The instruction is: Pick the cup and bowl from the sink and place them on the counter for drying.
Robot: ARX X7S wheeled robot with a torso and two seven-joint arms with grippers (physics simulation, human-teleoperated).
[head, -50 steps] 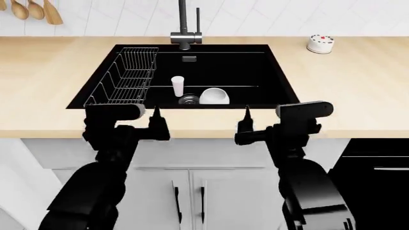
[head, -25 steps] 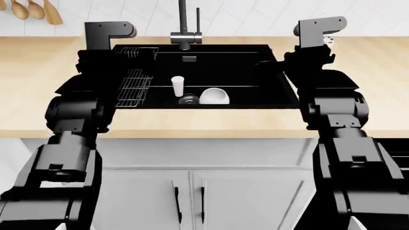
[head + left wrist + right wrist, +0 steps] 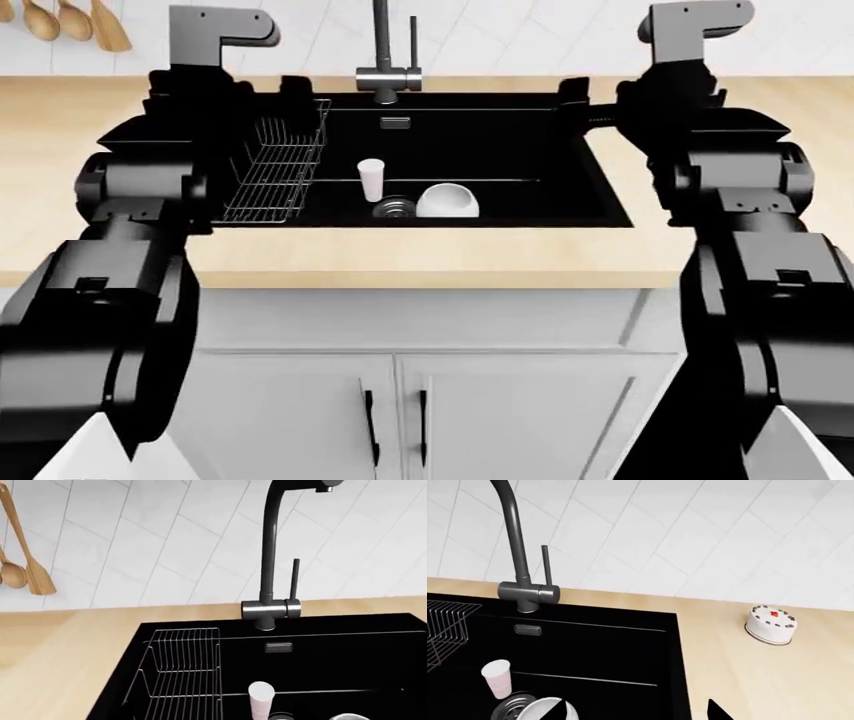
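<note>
Both arms have risen and spread wider since half a second ago; neither gripper's jaw state can be told. Slim pale pink cup stands upright beside glossy white bowl, both inside matte black sink. No legible writing.

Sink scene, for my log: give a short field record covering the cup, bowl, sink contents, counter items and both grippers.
cup: pale pink-white narrow tumbler, upright in the matte black sink, beside the round metal drain
bowl: glossy white round bowl, tilted on the sink floor, right of the drain
rack: wire rack at the sink's left end
counter: light beige worktop; small white round object with a red piece on top, right of the sink
grippers: both arms raised at the sink's sides; neither holds anything; jaws not readable
progress: nothing moved yet
</note>
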